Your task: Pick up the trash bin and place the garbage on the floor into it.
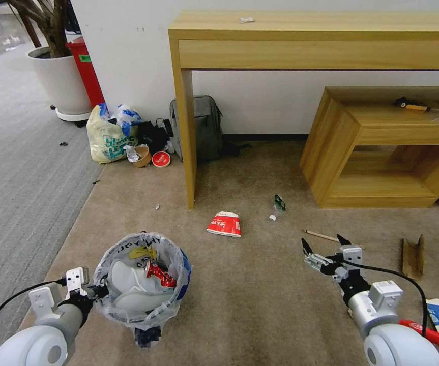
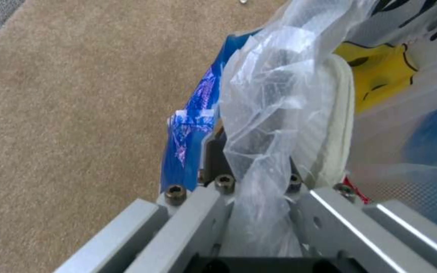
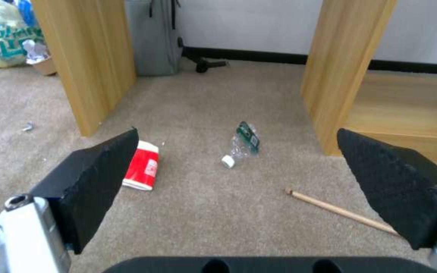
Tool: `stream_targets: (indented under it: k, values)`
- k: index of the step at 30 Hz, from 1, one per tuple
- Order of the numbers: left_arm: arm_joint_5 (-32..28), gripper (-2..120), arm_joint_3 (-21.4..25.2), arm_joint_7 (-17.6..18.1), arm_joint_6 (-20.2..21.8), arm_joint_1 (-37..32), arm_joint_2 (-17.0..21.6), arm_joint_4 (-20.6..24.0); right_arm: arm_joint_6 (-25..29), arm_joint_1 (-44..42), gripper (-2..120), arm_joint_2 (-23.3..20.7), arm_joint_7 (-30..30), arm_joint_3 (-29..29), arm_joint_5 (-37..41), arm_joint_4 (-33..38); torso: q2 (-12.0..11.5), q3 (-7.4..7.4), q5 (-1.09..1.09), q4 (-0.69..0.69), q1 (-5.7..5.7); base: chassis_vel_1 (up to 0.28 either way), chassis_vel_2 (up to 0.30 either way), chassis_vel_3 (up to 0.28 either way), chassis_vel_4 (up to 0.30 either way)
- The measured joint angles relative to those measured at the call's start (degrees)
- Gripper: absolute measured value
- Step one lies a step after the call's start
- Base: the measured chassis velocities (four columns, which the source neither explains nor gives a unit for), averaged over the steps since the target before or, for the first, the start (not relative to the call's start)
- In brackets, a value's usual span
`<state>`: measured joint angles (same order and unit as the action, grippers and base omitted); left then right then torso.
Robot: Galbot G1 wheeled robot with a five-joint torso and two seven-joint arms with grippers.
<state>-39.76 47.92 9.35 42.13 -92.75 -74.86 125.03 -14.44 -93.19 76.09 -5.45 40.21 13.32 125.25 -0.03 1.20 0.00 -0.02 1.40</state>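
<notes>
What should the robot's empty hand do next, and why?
Probably lower the open right gripper forward toward the wooden stick, the nearest litter on the floor. The left gripper holds the trash bin by its rim, ready to take it.

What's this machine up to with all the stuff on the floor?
It is tidying litter into a bin. Its left tool is clamped on the rim of the bin, which already holds a white slipper and a crushed red can. Its right tool hangs open above the carpet, near a wooden stick, a small bottle and a red paper cup.
</notes>
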Motion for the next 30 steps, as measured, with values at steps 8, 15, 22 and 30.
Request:
stream_targets:
  k: [8,15,22,30]
  values:
    - [-0.03,0,0.06,-0.14,0.0,-0.25,-0.11,0.14,0.02,-0.04,100,0.19,0.0,-0.26,-0.34,-0.02,0.0,0.0,0.0,0.0,0.0,0.0,0.0,0.0,0.0]
    - [-0.04,0,0.13,-0.29,0.0,-0.4,-0.1,0.18,-0.03,0.18,100,0.47,0.13,-0.92,-0.5,-0.06,0.0,0.0,0.0,0.0,0.01,0.014,-0.06,-0.017,0.053]
    - [-0.04,0,0.15,-0.38,0.0,-0.57,-0.19,0.35,0.01,-0.25,100,0.57,0.19,-1.22,-0.9,-0.62,0.0,0.01,0.0,0.0,0.01,0.03,-0.195,-0.031,0.179]
    - [0.3,0,0.24,-1.08,0.0,-1.16,-0.39,0.74,0.31,-0.23,100,0.34,0.47,-1.48,-0.9,-1.28,0.0,0.0,0.0,-0.01,0.01,-0.027,-0.261,0.01,0.262]
